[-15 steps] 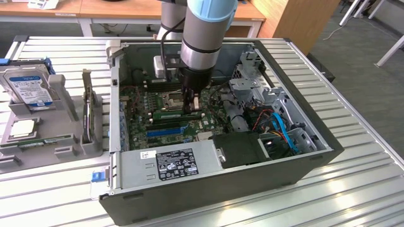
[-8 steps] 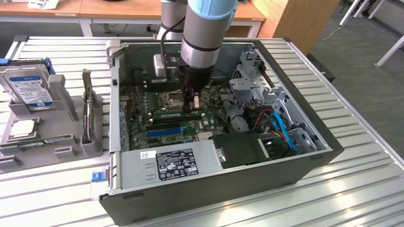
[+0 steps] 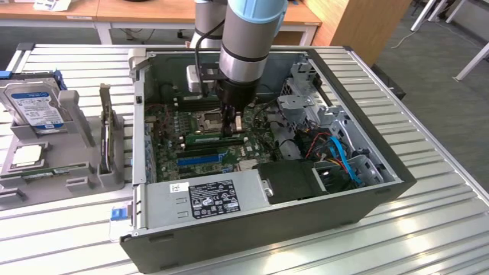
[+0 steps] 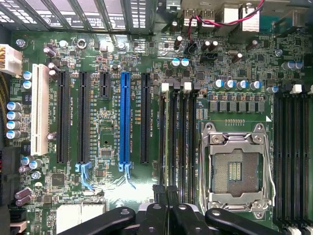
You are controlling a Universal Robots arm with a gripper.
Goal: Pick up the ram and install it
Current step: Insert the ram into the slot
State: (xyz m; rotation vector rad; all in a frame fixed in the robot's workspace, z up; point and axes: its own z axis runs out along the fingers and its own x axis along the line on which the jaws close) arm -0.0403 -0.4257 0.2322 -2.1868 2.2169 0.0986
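Nearest, the ribbed metal table (image 3: 428, 240) carries an open grey steel case (image 3: 252, 240), with a boxy silver power supply (image 3: 202, 197) along its near wall. Beyond, on the green motherboard (image 3: 172, 129): the ram (image 3: 202, 138), a thin green stick, on edge among the black slots (image 3: 205, 146). Its long axis runs across the exterior view, left to right. The end effector (image 3: 235, 130) is at its right-hand end, fingers clenched; grasp or mere contact, cannot tell.
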